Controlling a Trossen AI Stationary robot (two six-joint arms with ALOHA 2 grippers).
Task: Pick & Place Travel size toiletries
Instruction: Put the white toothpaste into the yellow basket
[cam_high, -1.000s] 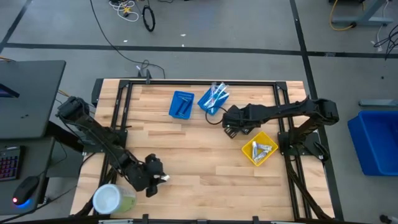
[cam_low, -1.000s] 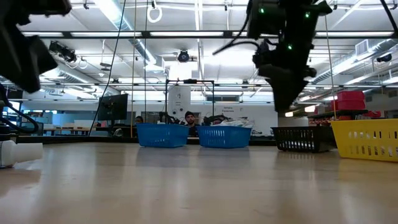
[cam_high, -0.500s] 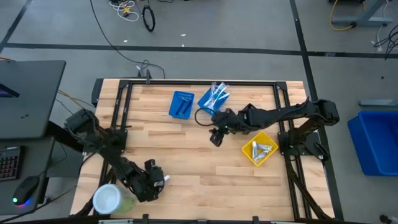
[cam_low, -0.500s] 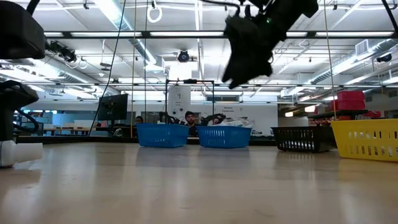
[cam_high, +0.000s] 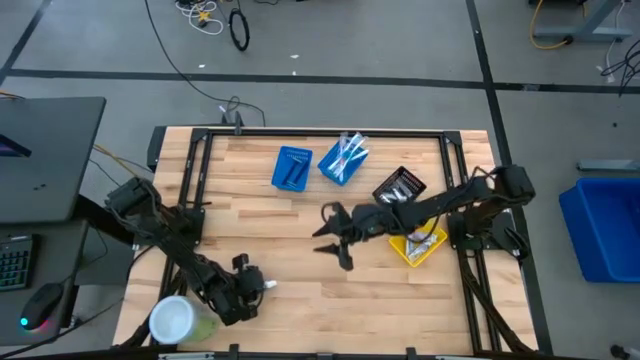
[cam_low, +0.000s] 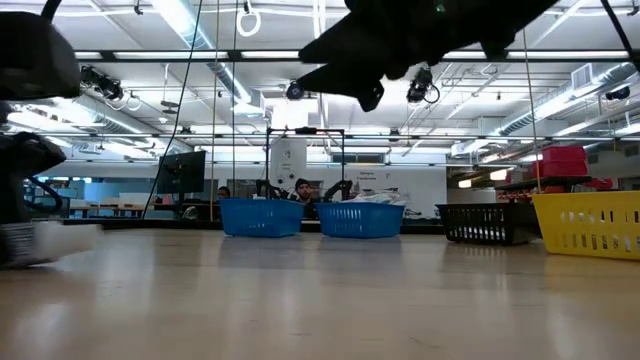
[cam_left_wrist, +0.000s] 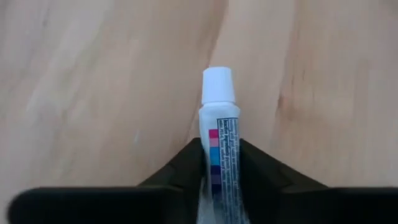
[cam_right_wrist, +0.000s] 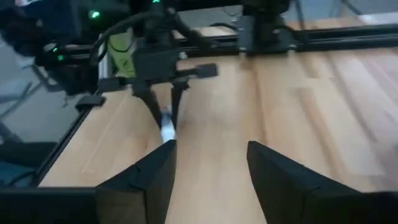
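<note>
Down at the near-left of the wooden table (cam_high: 300, 250), beside the round white-and-green container (cam_high: 178, 320): left gripper (cam_left_wrist: 217, 163) clamped on a small white tube (cam_left_wrist: 219, 149). Tube pinched between the two dark fingers (cam_left_wrist: 180, 163), white cap poking out past the tips, a strip of pink, blue and purple squares down its side, fine print alongside. Smooth plastic against pale, grained planks.

Over mid-table: right gripper (cam_high: 333, 238), fingers spread wide, nothing between them, pointed toward the left arm. Seen from the right wrist, the left gripper (cam_right_wrist: 163, 112) standing tip-down with the tube (cam_right_wrist: 167, 131) at the table.

Farther back: two blue bins (cam_high: 292, 168), a black bin (cam_high: 399, 187), a yellow bin (cam_high: 418, 240) with pale items inside.
</note>
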